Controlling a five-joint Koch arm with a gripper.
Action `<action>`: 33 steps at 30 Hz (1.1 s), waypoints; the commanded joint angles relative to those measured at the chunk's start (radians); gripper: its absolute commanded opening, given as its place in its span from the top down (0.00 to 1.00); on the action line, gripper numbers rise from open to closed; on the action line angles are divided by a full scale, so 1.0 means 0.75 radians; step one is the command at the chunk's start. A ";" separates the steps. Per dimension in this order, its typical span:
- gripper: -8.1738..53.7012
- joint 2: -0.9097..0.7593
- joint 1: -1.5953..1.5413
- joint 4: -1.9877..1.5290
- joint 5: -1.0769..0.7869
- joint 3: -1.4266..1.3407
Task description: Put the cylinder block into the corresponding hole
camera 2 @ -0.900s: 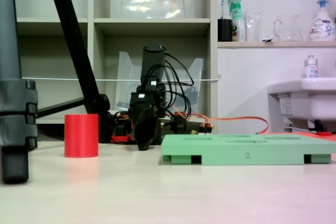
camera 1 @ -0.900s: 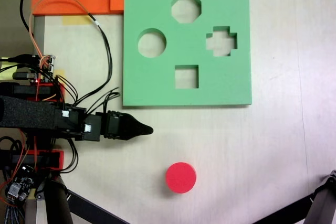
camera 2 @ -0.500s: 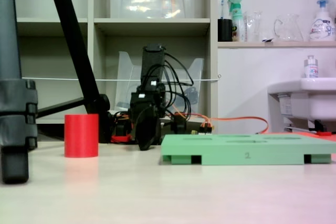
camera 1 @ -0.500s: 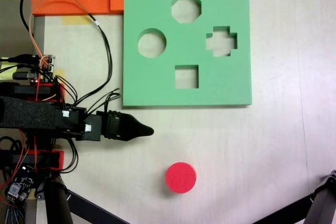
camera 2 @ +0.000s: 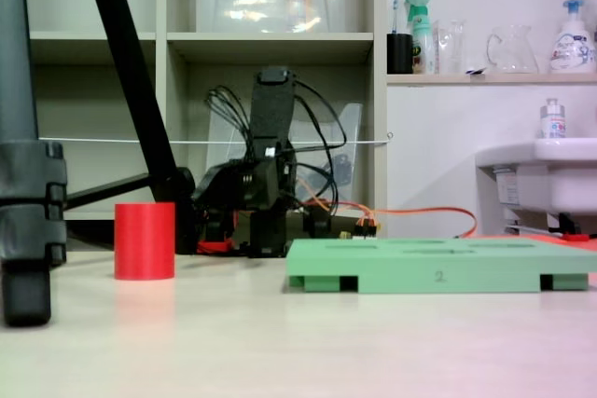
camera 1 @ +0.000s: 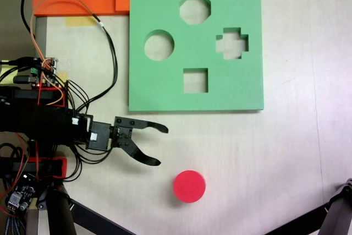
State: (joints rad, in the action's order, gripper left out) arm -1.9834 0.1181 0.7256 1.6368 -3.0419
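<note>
Red, one cylinder block (camera 1: 190, 186) (upright) near one spread claw (camera 1: 160, 146).

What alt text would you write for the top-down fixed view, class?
A black robot arm reaches in from the left with its gripper open, just left of a red cylinder block on a pale table. Above lies a green foam board with round, octagonal, cross and square cut-outs.

Cylinder block (camera 1: 190, 186): short, red, standing upright on its flat end on the desk (camera 1: 258, 158), well apart from the board's near edge.
Corresponding hole (camera 1: 159, 45): round cut-out in the flat green board (camera 1: 231, 86), lying empty.
</note>
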 commanded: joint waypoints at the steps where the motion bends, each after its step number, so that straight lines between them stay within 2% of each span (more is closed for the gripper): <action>1: 0.33 0.121 0.029 0.272 0.027 0.008; 3: 0.29 0.295 0.035 0.503 0.035 -0.006; 7: 0.11 0.726 0.086 1.045 0.025 0.018; 10: 0.03 0.875 0.135 1.141 0.016 0.059; 22: 0.03 1.250 0.303 1.121 0.008 0.497; 29: 0.03 1.340 0.292 0.972 0.010 0.736; 31: 0.07 1.346 0.290 0.945 0.010 0.763; 33: 0.23 1.344 0.290 0.931 0.010 0.767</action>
State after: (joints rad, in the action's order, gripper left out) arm -0.9541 0.3313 1.4113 1.6429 -2.4804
